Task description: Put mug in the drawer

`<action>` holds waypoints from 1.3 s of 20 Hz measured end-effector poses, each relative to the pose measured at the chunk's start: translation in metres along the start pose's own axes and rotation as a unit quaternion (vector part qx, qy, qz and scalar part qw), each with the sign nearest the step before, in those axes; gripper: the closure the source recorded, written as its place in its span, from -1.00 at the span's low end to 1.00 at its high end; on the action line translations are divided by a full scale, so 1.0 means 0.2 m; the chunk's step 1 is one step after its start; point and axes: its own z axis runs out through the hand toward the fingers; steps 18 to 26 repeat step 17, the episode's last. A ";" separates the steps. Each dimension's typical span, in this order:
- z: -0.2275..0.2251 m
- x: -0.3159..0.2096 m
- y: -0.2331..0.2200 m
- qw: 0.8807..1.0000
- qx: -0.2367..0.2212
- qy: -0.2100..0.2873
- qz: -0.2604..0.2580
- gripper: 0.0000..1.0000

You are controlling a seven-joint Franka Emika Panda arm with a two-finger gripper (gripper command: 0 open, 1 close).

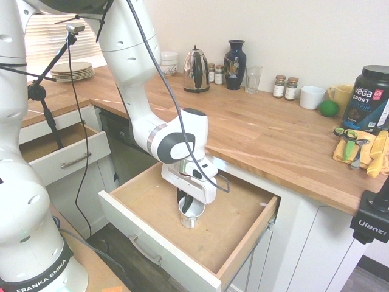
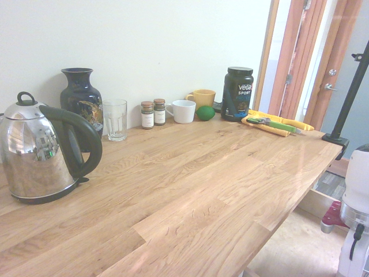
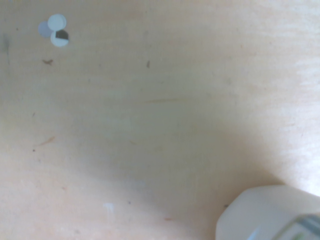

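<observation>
The small silvery mug [image 1: 192, 214] is upright inside the big open drawer [image 1: 152, 207], near the middle of its light wooden floor. My gripper [image 1: 186, 204] reaches straight down into the drawer and is shut on the mug's rim, one finger inside it. I cannot tell whether the mug's base touches the floor. In the wrist view the mug [image 3: 270, 215] shows pale and blurred over the drawer floor [image 3: 150, 125]. The second exterior view shows only a strip of the drawer [image 2: 291, 248] beyond the counter edge.
A smaller drawer [image 1: 61, 152] stands open to the left. On the counter [image 1: 255, 128] are a kettle [image 1: 196, 70], a dark vase [image 1: 234, 64], a glass tumbler [image 1: 253, 79], spice jars [image 1: 285, 87], a white mug [image 1: 312, 97] and a yellow cloth with scissors [image 1: 355, 146].
</observation>
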 end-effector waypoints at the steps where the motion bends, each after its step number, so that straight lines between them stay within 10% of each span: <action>1: 0.00 0.00 0.00 1.000 0.000 0.000 0.000 -1.00; 26: -0.29 -0.05 0.00 0.997 0.057 0.050 0.023 -1.00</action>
